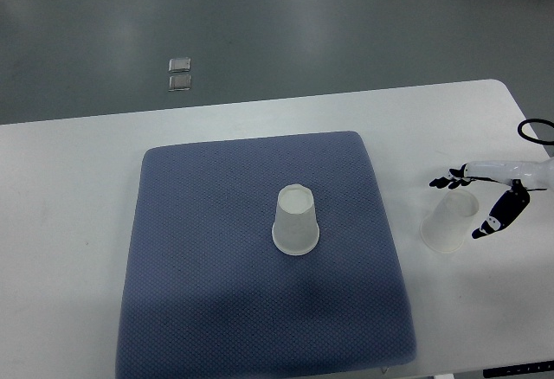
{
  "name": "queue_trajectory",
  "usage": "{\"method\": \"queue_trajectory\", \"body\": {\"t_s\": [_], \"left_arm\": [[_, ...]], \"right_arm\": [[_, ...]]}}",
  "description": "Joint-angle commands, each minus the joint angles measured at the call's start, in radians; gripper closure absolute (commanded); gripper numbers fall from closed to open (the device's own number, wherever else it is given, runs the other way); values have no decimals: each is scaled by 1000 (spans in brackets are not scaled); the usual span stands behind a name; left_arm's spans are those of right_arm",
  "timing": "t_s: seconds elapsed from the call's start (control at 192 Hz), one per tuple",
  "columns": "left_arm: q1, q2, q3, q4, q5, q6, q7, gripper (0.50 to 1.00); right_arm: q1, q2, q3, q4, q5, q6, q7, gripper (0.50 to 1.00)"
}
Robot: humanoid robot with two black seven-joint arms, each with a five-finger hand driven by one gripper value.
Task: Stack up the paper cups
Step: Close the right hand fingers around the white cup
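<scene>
On the white table (pixel 69 249) lies a dark blue textile mat (pixel 216 310). One white paper cup (pixel 295 221) stands upside down near the middle of this mat. A second white paper cup (pixel 449 222) stands on the bare table, to the right of the mat. The right hand (pixel 480 202) comes in from the right edge. Its fingers are spread around this second cup and I cannot tell if they touch it.
</scene>
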Motion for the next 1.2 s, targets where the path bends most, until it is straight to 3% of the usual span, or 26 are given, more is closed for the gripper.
{"method": "queue_trajectory", "body": {"t_s": [0.0,0.218,0.327,1.195], "left_arm": [[0,0,0,0,0,0,0,500],[0,0,0,0,0,0,0,500],[0,0,0,0,0,0,0,500],[0,0,0,0,0,0,0,500]], "right_arm": [[1,14,-31,-6,-27,-48,0,576],[4,22,-114,-23,-59,-160,0,593],[6,36,-131,-29,-76,-189,0,670],[18,39,-129,-34,-84,-182,20,812]]}}
